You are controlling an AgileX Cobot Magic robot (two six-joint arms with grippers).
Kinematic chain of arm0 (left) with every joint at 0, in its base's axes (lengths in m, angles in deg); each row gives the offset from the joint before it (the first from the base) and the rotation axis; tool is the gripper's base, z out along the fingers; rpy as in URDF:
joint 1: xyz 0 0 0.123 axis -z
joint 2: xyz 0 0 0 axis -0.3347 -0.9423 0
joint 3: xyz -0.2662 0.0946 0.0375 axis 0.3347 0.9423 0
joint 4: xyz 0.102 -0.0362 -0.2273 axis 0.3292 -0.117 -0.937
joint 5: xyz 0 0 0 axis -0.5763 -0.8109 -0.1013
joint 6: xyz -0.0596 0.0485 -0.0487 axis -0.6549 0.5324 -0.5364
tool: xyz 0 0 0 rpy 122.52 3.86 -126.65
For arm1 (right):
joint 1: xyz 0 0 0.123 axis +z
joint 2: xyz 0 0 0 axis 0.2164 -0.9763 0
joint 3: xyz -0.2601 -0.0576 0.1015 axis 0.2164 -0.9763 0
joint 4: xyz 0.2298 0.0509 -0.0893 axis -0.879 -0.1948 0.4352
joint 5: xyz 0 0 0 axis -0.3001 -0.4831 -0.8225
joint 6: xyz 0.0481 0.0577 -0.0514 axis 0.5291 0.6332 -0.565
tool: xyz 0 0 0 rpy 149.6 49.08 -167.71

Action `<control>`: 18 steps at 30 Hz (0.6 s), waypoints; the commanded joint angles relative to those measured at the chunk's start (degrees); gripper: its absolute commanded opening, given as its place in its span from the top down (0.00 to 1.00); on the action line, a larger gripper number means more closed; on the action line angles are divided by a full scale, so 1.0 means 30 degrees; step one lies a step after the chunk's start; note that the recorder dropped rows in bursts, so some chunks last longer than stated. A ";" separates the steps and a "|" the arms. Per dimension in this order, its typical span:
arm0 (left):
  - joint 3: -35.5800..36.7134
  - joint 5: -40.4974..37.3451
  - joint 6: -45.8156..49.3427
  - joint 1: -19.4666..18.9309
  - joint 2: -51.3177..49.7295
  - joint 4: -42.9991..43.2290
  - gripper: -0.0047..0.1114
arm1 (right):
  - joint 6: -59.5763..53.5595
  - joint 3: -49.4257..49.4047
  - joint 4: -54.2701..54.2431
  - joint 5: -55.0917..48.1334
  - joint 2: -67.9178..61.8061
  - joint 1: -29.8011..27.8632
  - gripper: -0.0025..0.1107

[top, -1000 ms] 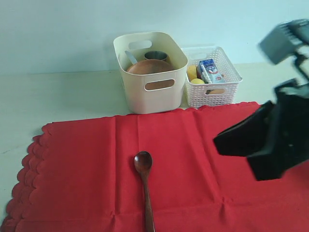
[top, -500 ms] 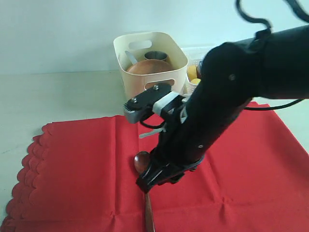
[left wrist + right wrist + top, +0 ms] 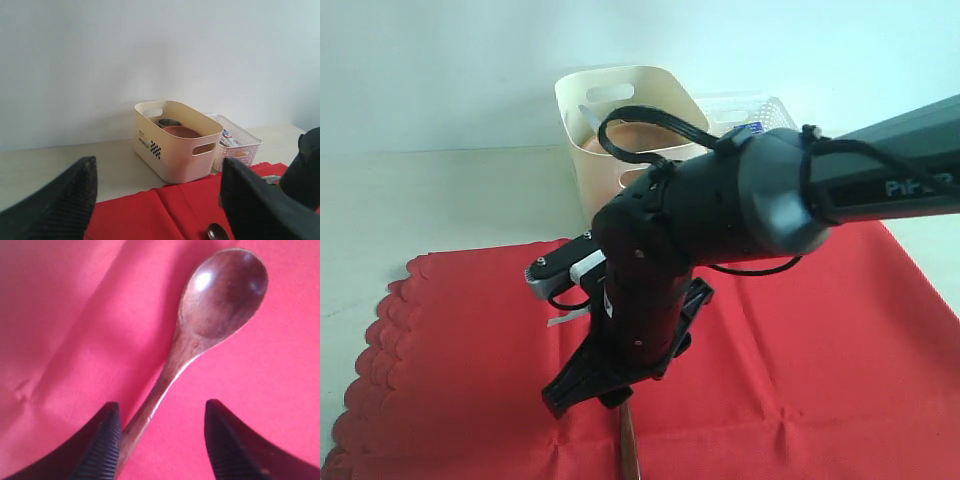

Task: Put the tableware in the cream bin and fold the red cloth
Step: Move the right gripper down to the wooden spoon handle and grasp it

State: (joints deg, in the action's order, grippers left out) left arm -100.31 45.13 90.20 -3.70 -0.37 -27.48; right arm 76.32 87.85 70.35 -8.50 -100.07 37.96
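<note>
The brown wooden spoon [image 3: 220, 295] lies on the red cloth [image 3: 450, 340]. My right gripper [image 3: 162, 440] hangs low over it, open, and the handle runs between the fingers close to one of them. In the exterior view the right arm covers most of the spoon; only the handle end [image 3: 628, 450] shows. The cream bin [image 3: 177, 150] stands behind the cloth with the wooden plate [image 3: 181, 131] and steel cup [image 3: 169, 122] inside. My left gripper [image 3: 157, 200] is open and empty, held above the cloth and facing the bin.
A white lattice basket [image 3: 241, 145] with food items stands right beside the cream bin. The right arm [image 3: 720, 200] stretches across the middle of the cloth. Bare pale table [image 3: 440, 200] lies left of the bin.
The right arm swung in from the right edge over the spoon and came down lower. Its jaws opened around the handle. The spoon has not moved.
</note>
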 commanded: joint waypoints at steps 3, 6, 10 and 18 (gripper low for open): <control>0.0122 -0.0159 -0.0144 0.0033 0.0051 -0.0016 0.38 | 0.1211 0.0548 0.0233 -0.0201 -0.1101 0.0055 0.58; 0.0122 -0.0159 -0.0144 0.0033 0.0051 -0.0016 0.38 | 0.1215 0.0548 0.0233 -0.0183 -0.1398 0.0055 0.68; 0.0122 -0.0146 -0.0144 0.0033 0.0051 -0.0016 0.38 | 0.1009 0.0548 0.0233 -0.0034 -0.1575 0.0055 0.85; 0.0122 -0.0335 -0.0144 0.0033 0.0051 -0.0016 0.38 | -0.0521 0.0581 0.0709 -0.0105 0.0549 0.0055 0.98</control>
State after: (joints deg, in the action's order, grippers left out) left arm -100.31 44.31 90.09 -3.70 -0.37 -27.48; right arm 76.45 89.07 71.13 -8.83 -102.94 37.96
